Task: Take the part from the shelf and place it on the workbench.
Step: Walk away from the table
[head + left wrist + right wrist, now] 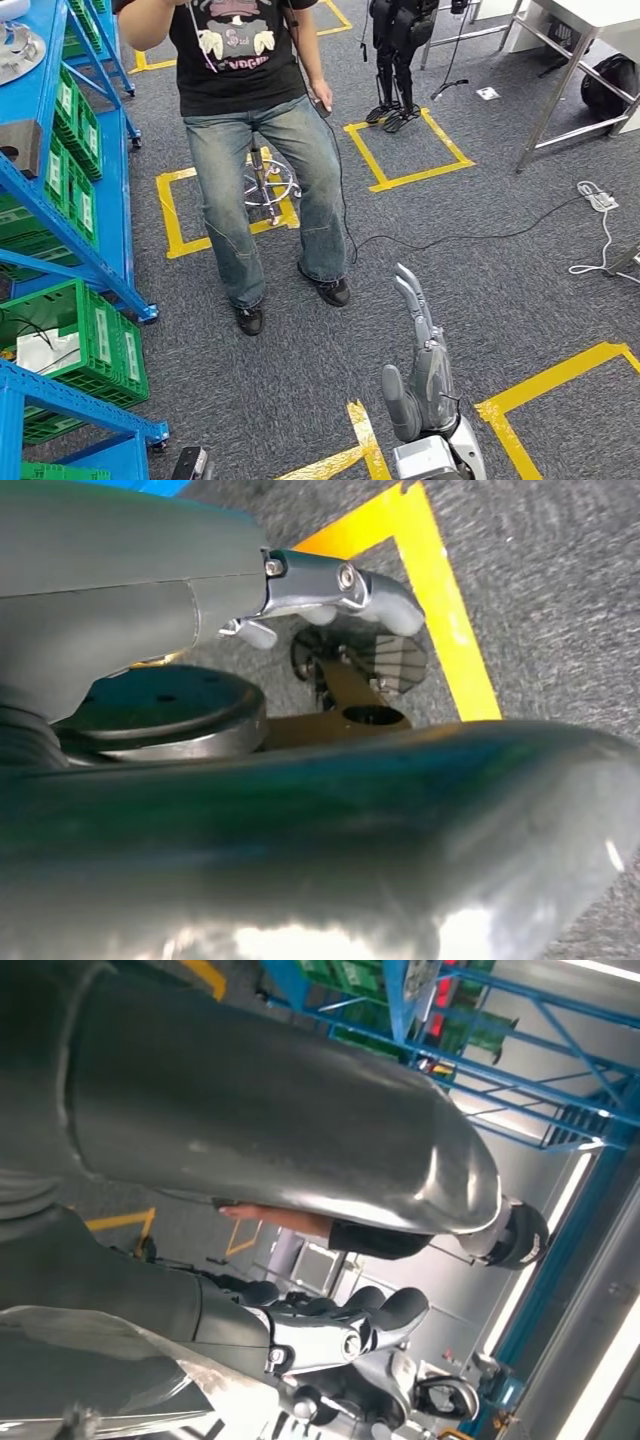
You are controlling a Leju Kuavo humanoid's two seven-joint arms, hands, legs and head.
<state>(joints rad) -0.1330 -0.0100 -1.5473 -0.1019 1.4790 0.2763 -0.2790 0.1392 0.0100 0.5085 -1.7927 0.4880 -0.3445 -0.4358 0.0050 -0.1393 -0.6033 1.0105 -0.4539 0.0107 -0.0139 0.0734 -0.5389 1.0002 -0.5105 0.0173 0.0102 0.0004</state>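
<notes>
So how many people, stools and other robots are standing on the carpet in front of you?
person: 1
stool: 1
other robot: 1 (just its dark legs show)
Total: 3

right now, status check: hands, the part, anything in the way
Right hand raised, fingers apart, holding nothing. Left hand holds nothing that shows. Blue shelf at left, part not identified. Person standing ahead beside it.
</notes>
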